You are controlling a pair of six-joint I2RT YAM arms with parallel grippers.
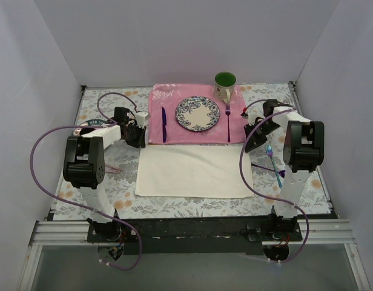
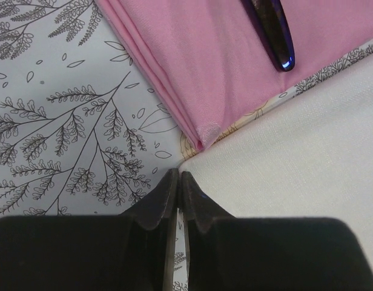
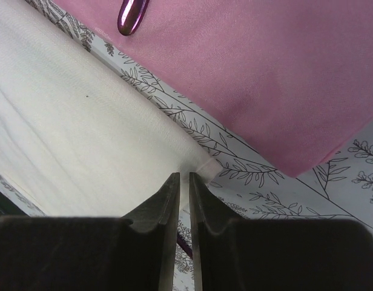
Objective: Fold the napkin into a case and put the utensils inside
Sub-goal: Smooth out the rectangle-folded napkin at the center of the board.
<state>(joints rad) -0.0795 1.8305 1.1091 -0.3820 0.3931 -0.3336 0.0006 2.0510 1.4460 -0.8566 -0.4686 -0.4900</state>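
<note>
Plain cream-white rectangular cloth napkin [image 1: 195, 171], spread flat at the middle of the floral-printed desk [image 1: 117, 189], not yet shaped into a case. Longer side left to right in the top view. Far edge just beside, and parallel to, the near edge of the pink rectangular fabric placemat [image 1: 174, 132].

Far left corner straight ahead of the left fingers [image 2: 156, 209], pointing into the line between their tips. Fingers pressed together, no gap worth naming. Cloth caught between them or merely touched: impossible to tell.

Far right corner likewise ahead of the right fingers [image 3: 159, 209], drawn to a narrow slit. Corner blunt, its tip just beyond and right of the fingertips, by appearance a pinch on the napkin.

One arm per far corner, neither reaching across. Probable fold line therefore along the long left-to-right axis, with the far edge brought toward the near one.

Small shiny iridescent purple-blue-teal metal utensils [image 1: 272, 159] on the desk just right of the napkin's right edge. Long axes crossed, one roughly near to far, the other roughly left to right, close beside the right arm and well apart from the left.
</note>
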